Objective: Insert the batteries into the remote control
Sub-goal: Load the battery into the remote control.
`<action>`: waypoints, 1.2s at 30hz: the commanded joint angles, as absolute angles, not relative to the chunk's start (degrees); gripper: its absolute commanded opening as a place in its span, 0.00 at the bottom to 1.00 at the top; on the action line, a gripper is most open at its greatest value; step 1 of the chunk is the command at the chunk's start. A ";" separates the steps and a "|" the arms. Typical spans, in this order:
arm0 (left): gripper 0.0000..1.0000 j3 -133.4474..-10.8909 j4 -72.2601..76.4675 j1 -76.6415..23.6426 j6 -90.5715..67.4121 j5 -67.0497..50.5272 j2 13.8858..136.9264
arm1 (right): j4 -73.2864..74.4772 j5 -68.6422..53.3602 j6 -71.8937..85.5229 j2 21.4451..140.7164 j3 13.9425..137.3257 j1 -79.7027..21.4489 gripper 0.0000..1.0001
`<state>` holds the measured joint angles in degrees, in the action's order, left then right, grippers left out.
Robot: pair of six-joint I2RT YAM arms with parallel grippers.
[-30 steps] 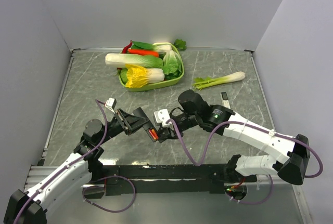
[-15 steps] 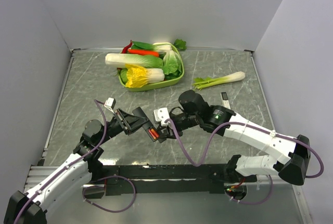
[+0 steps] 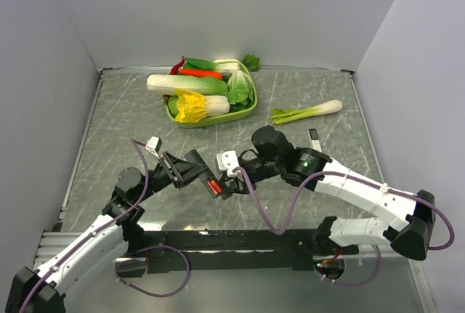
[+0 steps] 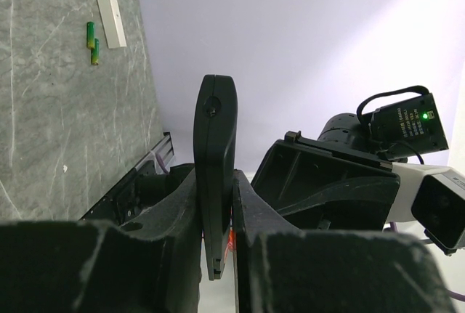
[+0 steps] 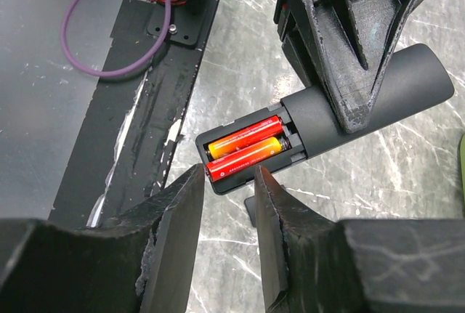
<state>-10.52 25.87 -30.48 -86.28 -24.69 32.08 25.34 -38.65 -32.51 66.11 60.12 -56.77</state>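
Snugly, batteries (image 5: 243, 149) sit inside remote (image 5: 415, 80)

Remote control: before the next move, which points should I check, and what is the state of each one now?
1. Left gripper clamps the remote control: ok.
2. Two red-orange batteries lie side by side inside the remote control: ok.
3. Batteries pressed fully down, poles the right way: cannot tell.
4. Right gripper empty, jaws apart, at the battery end: ok.
5. Batteries closed in: not ok, they lie exposed.
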 commanded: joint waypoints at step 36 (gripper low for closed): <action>0.01 -13.27 30.06 -30.59 -88.24 -25.93 30.24 | 25.58 -30.85 -31.90 69.78 63.37 -60.47 0.25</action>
<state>-10.52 24.64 -30.35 -86.17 -24.47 31.90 26.00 -34.44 -31.94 68.03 61.21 -59.77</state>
